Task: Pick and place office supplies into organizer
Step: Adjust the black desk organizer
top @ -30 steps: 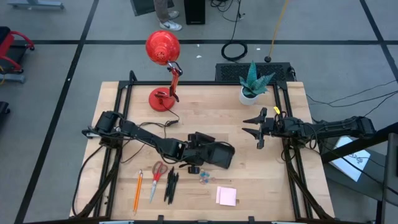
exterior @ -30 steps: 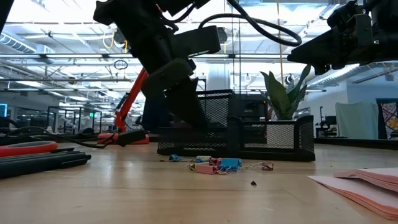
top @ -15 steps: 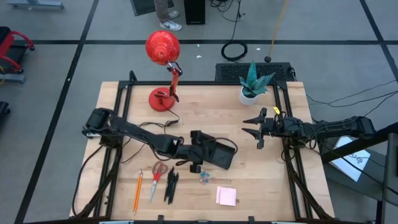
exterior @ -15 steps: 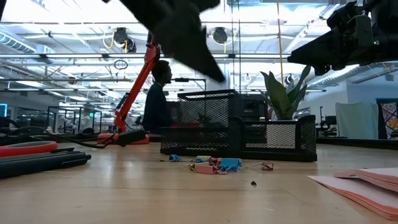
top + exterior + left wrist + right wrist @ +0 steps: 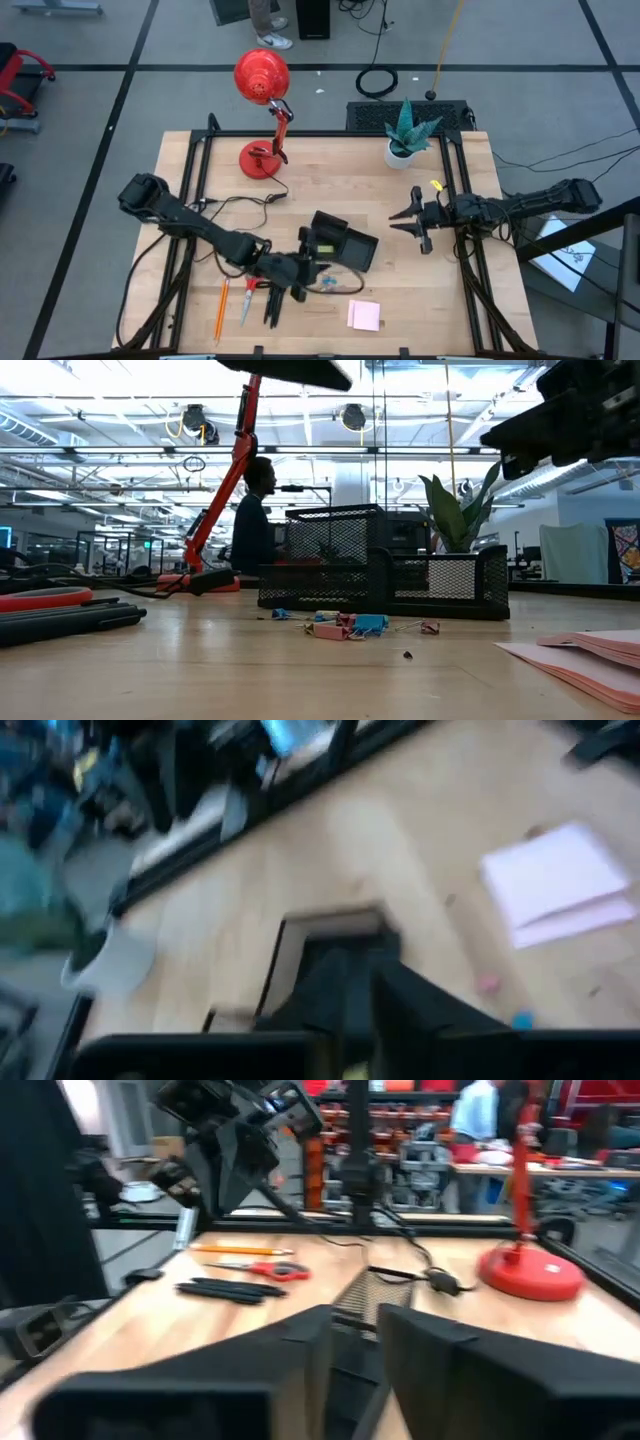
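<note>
The left gripper (image 5: 312, 266) had pulled back from the organizer (image 5: 343, 244) toward the clips (image 5: 328, 285), fingers nearly together; the right gripper (image 5: 404, 218), raised aside, had narrowed too.

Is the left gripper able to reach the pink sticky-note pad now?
Probably yes. The left gripper hovers near the front of the table, beside the sticky-note pad, with only small clips lying between them.
</note>
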{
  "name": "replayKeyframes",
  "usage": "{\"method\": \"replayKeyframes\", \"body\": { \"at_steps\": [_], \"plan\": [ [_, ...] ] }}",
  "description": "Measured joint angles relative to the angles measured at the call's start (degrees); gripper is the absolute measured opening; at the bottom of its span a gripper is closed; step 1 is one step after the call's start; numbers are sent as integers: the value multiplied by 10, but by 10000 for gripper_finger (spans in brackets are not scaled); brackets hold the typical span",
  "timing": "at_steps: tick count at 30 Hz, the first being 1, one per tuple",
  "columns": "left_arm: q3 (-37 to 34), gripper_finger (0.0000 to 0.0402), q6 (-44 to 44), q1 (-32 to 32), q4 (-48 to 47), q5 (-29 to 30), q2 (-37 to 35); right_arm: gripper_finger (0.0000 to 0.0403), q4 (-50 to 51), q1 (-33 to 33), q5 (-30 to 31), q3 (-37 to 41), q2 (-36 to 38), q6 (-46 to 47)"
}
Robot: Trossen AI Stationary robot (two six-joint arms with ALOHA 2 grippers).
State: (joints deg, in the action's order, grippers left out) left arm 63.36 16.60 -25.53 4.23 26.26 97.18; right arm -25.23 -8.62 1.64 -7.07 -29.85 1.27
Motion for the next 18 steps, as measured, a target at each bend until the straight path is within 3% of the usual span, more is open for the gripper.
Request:
{"method": "replayKeyframes", "body": {
  "at_steps": [3,8,13,18],
  "plan": [
    [-76,9,8,10,103,-14,-16,9,-27,-47,0,0,-11,-5],
    [-195,17,-64,55,255,-92,-40,2,-35,-131,84,-14,-47,5],
    [-243,5,-143,75,264,-189,-40,1,-40,-207,149,-42,-146,43],
    [-244,5,-165,76,252,-204,-5,1,-108,-239,197,-53,-250,76]
  ]
}}
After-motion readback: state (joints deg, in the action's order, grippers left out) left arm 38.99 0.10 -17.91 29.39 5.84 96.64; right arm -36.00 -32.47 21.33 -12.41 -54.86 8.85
